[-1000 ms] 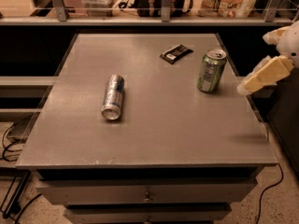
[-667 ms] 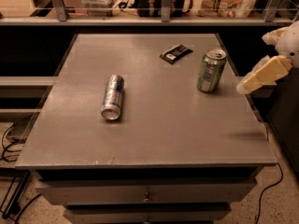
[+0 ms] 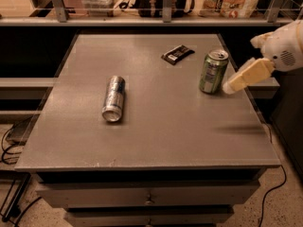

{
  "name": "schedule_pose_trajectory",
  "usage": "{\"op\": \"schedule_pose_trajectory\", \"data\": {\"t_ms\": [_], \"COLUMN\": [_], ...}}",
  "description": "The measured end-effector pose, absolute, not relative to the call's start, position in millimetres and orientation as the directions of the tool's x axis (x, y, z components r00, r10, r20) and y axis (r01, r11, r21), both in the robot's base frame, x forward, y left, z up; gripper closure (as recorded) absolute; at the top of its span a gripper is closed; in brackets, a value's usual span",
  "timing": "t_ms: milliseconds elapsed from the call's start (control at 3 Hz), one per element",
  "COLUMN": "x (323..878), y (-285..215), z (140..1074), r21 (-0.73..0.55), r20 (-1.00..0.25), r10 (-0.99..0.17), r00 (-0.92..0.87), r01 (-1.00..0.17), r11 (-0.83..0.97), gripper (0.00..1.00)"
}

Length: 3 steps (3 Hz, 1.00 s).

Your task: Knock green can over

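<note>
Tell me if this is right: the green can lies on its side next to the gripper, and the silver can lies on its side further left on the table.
Not quite. The camera view shows the green can standing upright, not on its side. The rest holds: the gripper is next to it, and the silver can lies on its side further left on the table.

So the upright can (image 3: 213, 72) stood on the table (image 3: 156, 141) at the back right, with a flat packet (image 3: 177, 54) behind it to the left. The other can (image 3: 113, 99) lay on its side left of centre. The gripper (image 3: 229, 86) hung just right of the upright can, over the table's right edge.
</note>
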<state>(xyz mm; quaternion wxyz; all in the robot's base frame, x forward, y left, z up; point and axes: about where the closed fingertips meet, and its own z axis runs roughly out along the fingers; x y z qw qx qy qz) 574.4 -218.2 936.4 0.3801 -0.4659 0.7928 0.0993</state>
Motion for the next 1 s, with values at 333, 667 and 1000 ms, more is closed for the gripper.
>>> {"op": "schedule_pose_trajectory", "data": {"t_ms": [333,667,1000], "x": [594,611,623], "y": [-200,-184,-170], "z": [925,913,901], "r21": [-0.156,-0.097,-0.047], "r20": [-0.755,-0.811,-0.841], "r10": [-0.604,-0.531,-0.478], "r00": [-0.256,-0.247,-0.252], "r01": [-0.824,-0.838,-0.848], "r11": [0.544,0.537,0.528], "gripper": [0.0,0.0,0.17]}}
